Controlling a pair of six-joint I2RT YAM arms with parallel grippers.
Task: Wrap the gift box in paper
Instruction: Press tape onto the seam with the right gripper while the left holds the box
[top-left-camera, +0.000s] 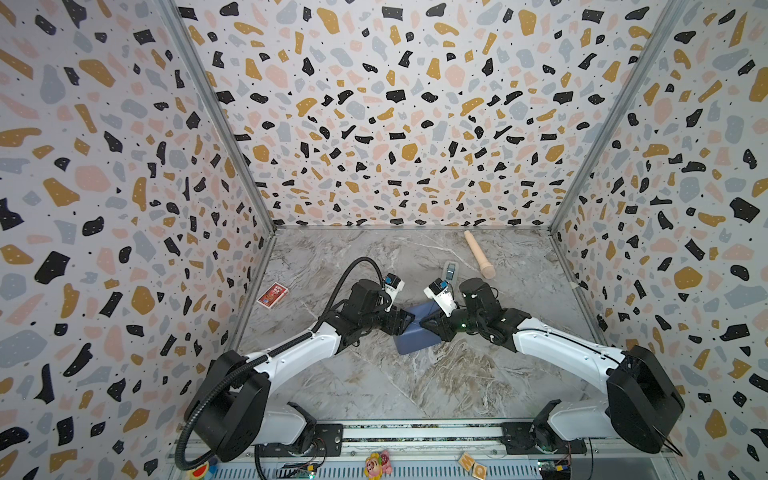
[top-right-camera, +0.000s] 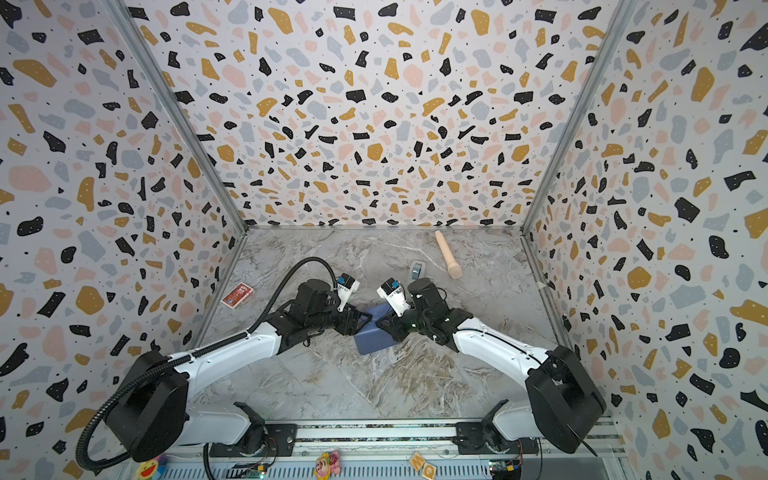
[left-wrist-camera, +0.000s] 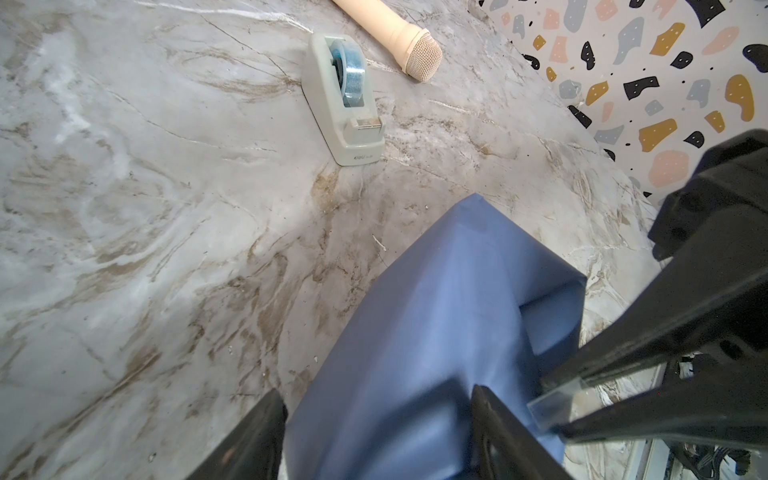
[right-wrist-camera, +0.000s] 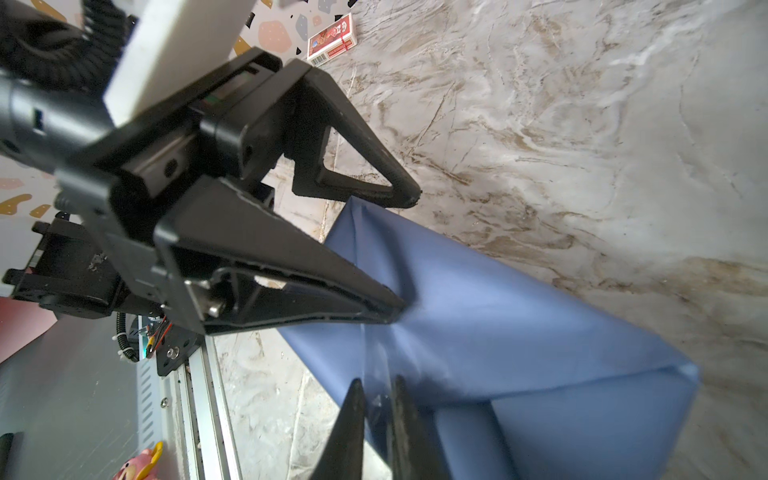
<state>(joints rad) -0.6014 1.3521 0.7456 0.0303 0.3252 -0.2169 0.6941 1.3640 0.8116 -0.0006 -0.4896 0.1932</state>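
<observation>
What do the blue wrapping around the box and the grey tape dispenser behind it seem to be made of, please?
The paper looks like thin matte paper: it holds sharp creases and folded corners with hardly any glare. The tape dispenser appears to be moulded grey plastic, smooth with rounded edges, carrying a translucent bluish roll.

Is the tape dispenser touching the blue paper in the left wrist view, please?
No, the tape dispenser stands apart from the paper, with bare marble tabletop between them.

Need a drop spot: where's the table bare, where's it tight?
Bare: the table's near stretch between the wrapped parcel and the base rail, and the far-left corner beyond the red card pack. Tight: mid-table around both grippers, and far-right by the tape dispenser and microphone.
</observation>
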